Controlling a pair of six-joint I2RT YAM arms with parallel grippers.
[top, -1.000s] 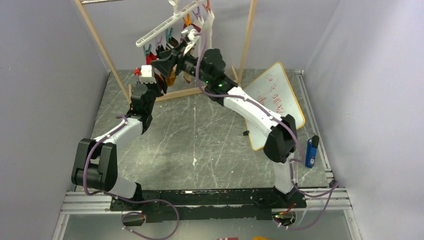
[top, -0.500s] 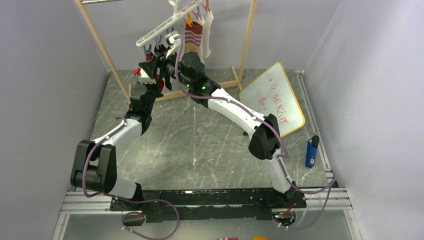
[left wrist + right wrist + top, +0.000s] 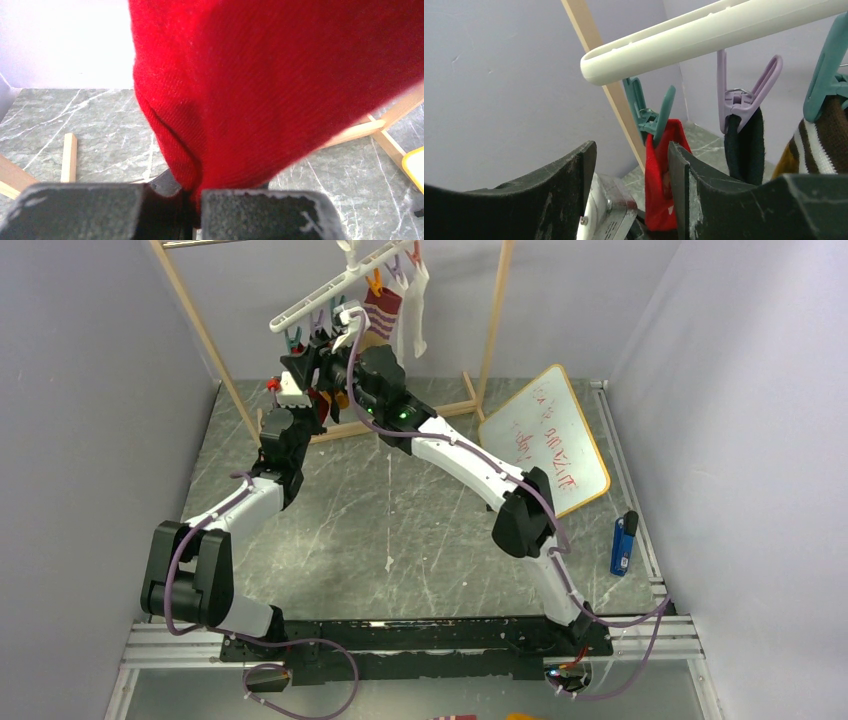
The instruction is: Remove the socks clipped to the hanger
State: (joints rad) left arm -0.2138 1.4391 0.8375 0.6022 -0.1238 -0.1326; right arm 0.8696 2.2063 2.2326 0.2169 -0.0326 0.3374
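The white hanger [image 3: 330, 295] hangs tilted on the rack, its bar [image 3: 704, 35] crossing the top of the right wrist view. A teal clip [image 3: 651, 115] holds the red sock [image 3: 659, 185]. My left gripper [image 3: 195, 200] is shut on the lower end of the red sock [image 3: 280, 80]. My right gripper [image 3: 631, 175] is open just below that clip, beside the sock, with nothing between its fingers. A purple clip [image 3: 744, 92] holds the black sock [image 3: 744, 150]. A yellow sock with a striped cuff [image 3: 819, 145] hangs at the right. The maroon-and-cream sock [image 3: 383, 315] and a white sock [image 3: 415, 310] hang further along.
The wooden rack frame [image 3: 200, 330] stands at the back, with its base bars [image 3: 68, 155] on the marbled table. A whiteboard [image 3: 545, 435] lies at the right and a blue object [image 3: 622, 540] near the right edge. Both arms crowd together under the hanger's left end.
My right arm has shifted a little left along the hanger, near the red sock's clip. The left gripper has stayed shut on the red sock.
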